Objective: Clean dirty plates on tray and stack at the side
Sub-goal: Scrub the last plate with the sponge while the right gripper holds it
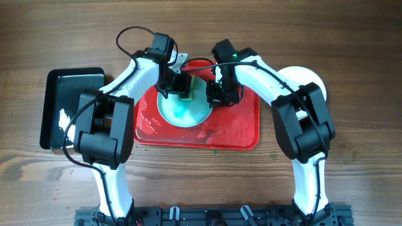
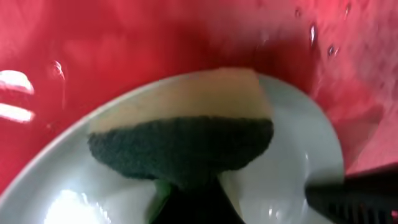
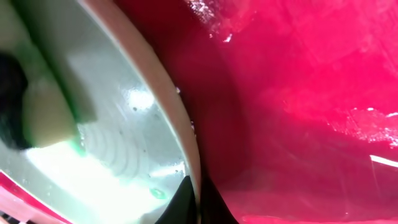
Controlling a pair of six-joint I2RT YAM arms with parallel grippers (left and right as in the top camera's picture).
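Plate [image 1: 182,113], teal-smeared, lies on the red tray [image 1: 239,135] mid-table; left claw [image 1: 179,85] pinches a sponge [image 2: 180,134] onto it, right claw [image 1: 221,94] nips its rim, clearest from the wrists. Leftward sits a black tray [image 1: 63,94], rightward a second plate [image 1: 312,78].

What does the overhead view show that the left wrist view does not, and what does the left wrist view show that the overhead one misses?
Only overhead: the black tray at the left, and a white plate outside the red tray, at its right. Only left wrist: the dark scouring face of the sponge under its tan layer, close up. Both: the pale plate on the wet red tray, with the sponge on it.
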